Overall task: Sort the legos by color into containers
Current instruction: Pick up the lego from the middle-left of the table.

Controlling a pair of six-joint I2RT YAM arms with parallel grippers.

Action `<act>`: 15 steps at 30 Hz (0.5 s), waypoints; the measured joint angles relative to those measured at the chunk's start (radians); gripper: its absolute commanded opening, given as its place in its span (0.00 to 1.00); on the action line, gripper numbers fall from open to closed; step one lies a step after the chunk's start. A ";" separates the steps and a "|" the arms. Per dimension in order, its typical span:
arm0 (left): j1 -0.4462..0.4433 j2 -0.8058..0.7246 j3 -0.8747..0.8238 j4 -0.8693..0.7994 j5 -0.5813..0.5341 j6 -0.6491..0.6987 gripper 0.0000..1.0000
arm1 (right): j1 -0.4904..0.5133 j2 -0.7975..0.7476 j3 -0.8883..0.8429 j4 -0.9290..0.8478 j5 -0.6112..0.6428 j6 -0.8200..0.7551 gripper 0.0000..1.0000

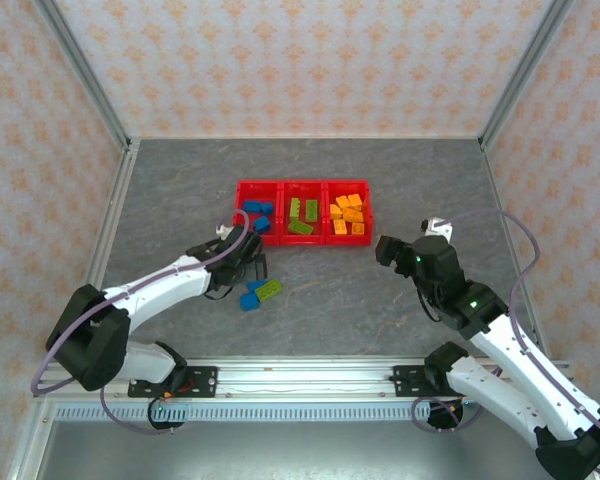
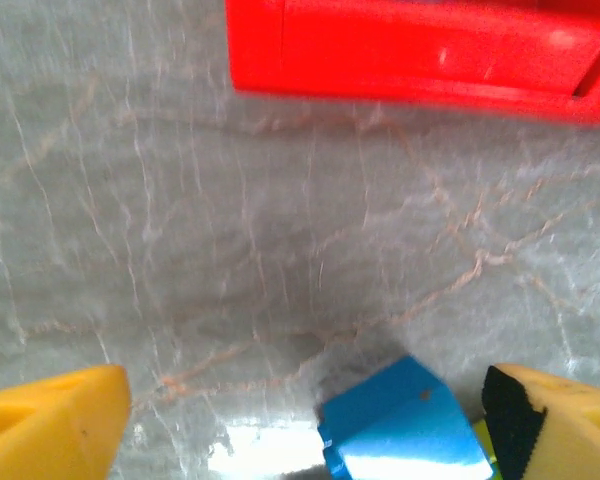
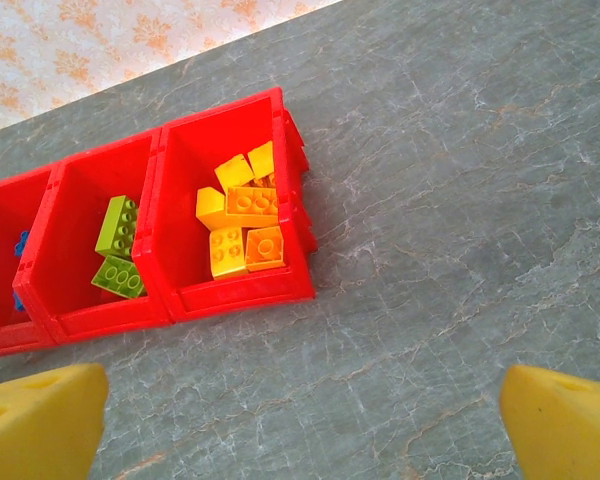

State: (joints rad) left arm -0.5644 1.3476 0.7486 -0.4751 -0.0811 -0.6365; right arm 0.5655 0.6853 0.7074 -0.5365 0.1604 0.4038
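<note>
Robot test booth: wallpapered panels (image 1: 300, 60), aluminium framing (image 1: 88, 75).

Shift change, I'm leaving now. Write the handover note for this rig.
Left gripper: open, a loose blue brick between its fingers, not gripped.
Right gripper: open, empty, near the right end of the containers.
Done: blue legos in the left bin, green legos in the middle, orange legos in the right.
Left: that blue brick, another blue brick and a lime green brick on the table.
</note>
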 measured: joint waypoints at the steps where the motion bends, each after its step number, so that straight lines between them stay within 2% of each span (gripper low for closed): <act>1: -0.006 -0.004 -0.015 0.008 0.008 -0.018 0.84 | 0.000 0.000 0.000 0.000 0.000 0.000 1.00; 6: -0.029 -0.006 -0.072 0.048 0.046 -0.108 0.78 | 0.000 0.000 0.000 0.000 -0.003 0.000 1.00; 15: -0.055 -0.005 -0.085 0.134 0.079 -0.185 0.77 | 0.000 0.000 -0.001 0.000 -0.003 0.000 1.00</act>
State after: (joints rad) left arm -0.6197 1.3422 0.6636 -0.3412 -0.0017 -0.8219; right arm 0.5655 0.6853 0.7067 -0.5365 0.1570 0.4042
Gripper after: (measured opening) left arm 0.768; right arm 0.997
